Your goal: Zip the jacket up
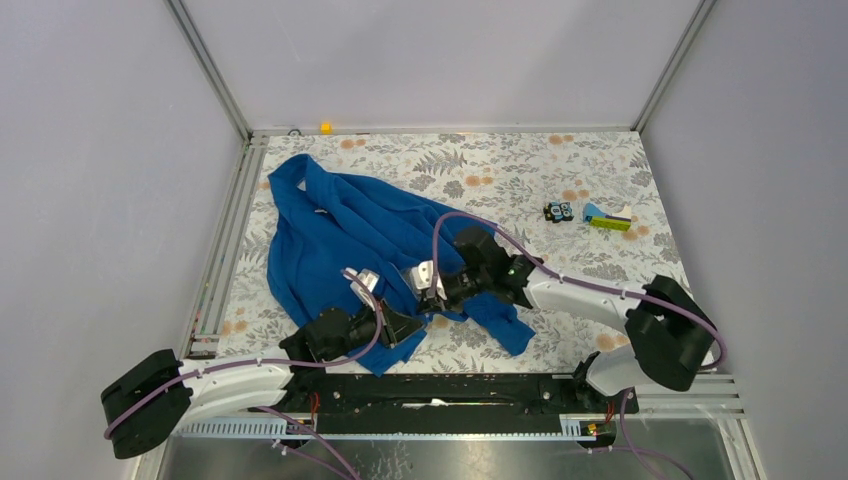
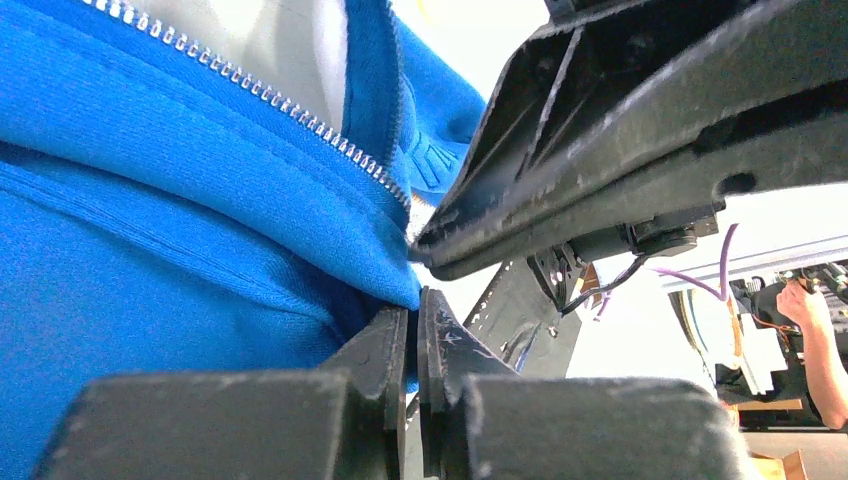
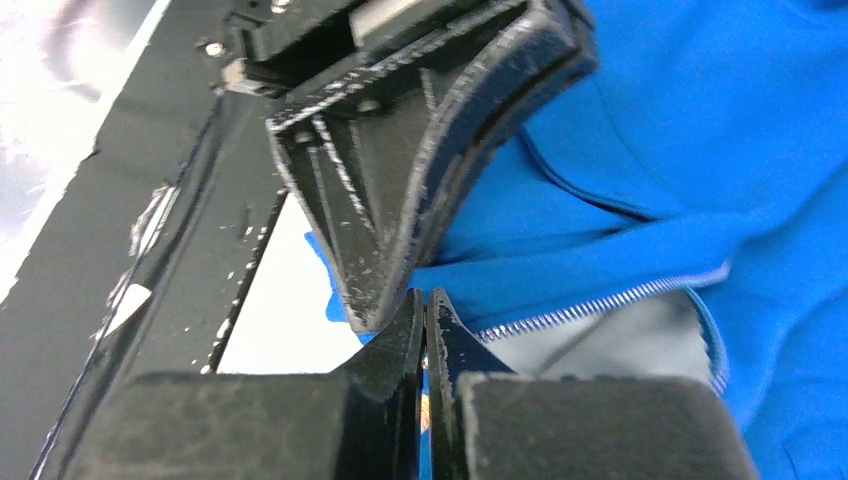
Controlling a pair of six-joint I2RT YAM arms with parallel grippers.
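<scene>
We see the jacket lying crumpled on the floral table cover. It spreads from the middle of the table out toward 10 o'clock, and its near edge reaches toward 6 o'clock by the arm bases. Both tools meet at that near edge. The left gripper has its fingers pressed together on a fold of blue fabric, just below the end of the zipper teeth, which run beside the white lining. The right gripper, at 1 o'clock of the left one in the overhead view, is likewise pinched tight on a sliver of blue cloth. At 2 o'clock on the table, well apart from the jacket, lie a small black-and-blue toy and a yellow-green piece.
</scene>
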